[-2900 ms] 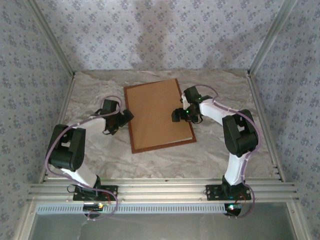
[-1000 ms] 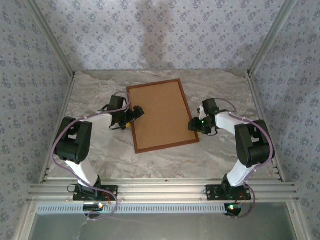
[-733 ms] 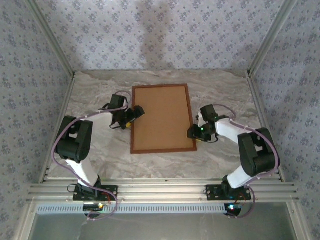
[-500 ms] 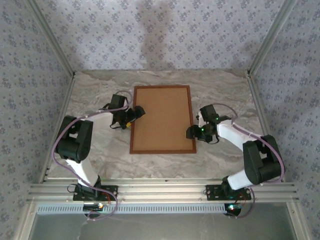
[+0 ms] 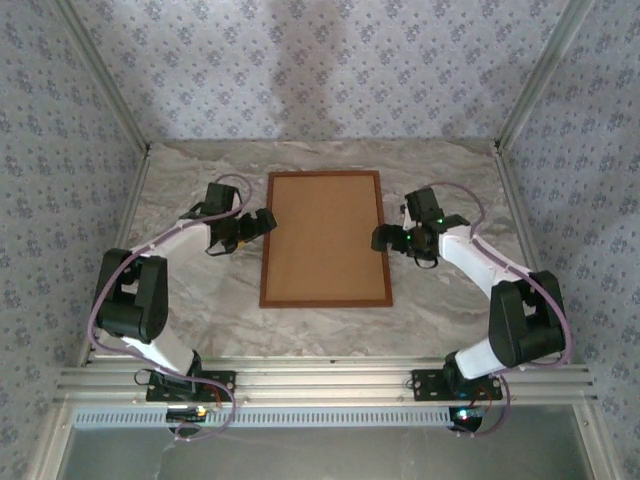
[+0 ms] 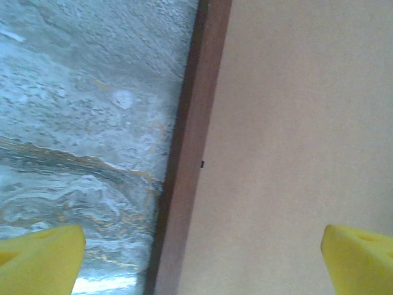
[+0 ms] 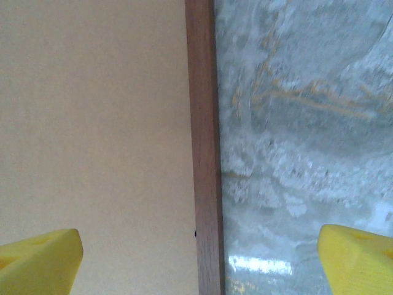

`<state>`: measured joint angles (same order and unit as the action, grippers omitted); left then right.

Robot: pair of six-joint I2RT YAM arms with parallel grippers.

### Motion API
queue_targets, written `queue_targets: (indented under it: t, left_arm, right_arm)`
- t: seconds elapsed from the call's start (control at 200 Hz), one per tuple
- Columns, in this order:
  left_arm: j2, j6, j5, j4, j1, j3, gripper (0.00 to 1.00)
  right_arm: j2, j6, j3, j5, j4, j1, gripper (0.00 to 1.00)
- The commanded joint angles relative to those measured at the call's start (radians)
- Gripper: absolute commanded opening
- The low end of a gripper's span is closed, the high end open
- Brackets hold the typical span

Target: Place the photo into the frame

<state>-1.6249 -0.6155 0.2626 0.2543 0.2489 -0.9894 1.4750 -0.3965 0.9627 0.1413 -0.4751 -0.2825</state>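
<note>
The frame (image 5: 324,302) of reddish-brown wood lies flat and square in the middle of the table, its opening covered by a plain brown backing board (image 5: 325,238). The photo is hidden. My left gripper (image 5: 267,220) is open at the frame's left bar (image 6: 190,153), one yellow fingertip (image 6: 40,258) over the table and the other over the board. My right gripper (image 5: 378,238) is open at the right bar (image 7: 202,153), its fingertips (image 7: 359,258) likewise either side of the wood. Nothing is held.
The marbled grey tabletop (image 5: 200,290) has bare room left, right and in front of the frame. Wallpapered walls close three sides, and aluminium rails (image 5: 320,380) run along the near edge by the arm bases.
The frame turned from tilted to square with the table. My right gripper opened wide and shifted up along the right bar. My left gripper rose a little over the left bar.
</note>
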Motion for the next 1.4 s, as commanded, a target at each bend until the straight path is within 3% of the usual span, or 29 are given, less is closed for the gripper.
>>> queue_targets:
  t: [0.0,0.43,0.64,0.735,0.884,1.109,1.399]
  left_arm:
    - [-0.008,0.104,-0.075,0.101,-0.001,-0.056,0.99]
    - [-0.316,0.204,-0.088,0.226,0.019,-0.376,0.78]
    - [-0.421,0.208,-0.126,0.257,0.052,-0.468,0.58]
    - [-0.444,0.221,-0.186,0.272,0.074,-0.482,0.51]
    - [-0.47,0.218,-0.183,0.272,0.078,-0.478,0.42]
    - [-0.481,0.232,-0.201,0.276,0.09,-0.46,0.11]
    - [-0.45,0.279,-0.204,0.271,0.134,-0.385,0.03]
  right_arm:
    - [0.027,0.004,0.047,-0.004,0.033,0.02,1.0]
    - [0.094,0.082,0.128,-0.011,0.143,0.065,1.0]
    - [0.154,0.034,0.162,0.073,0.111,0.098,1.0]
    - [0.166,0.029,0.16,0.08,0.118,0.105,1.0]
    - [0.172,0.021,0.158,0.086,0.124,0.106,1.0]
    - [0.199,0.018,0.187,0.075,0.12,0.105,1.0]
    - [0.282,0.009,0.326,0.04,0.07,0.129,1.0]
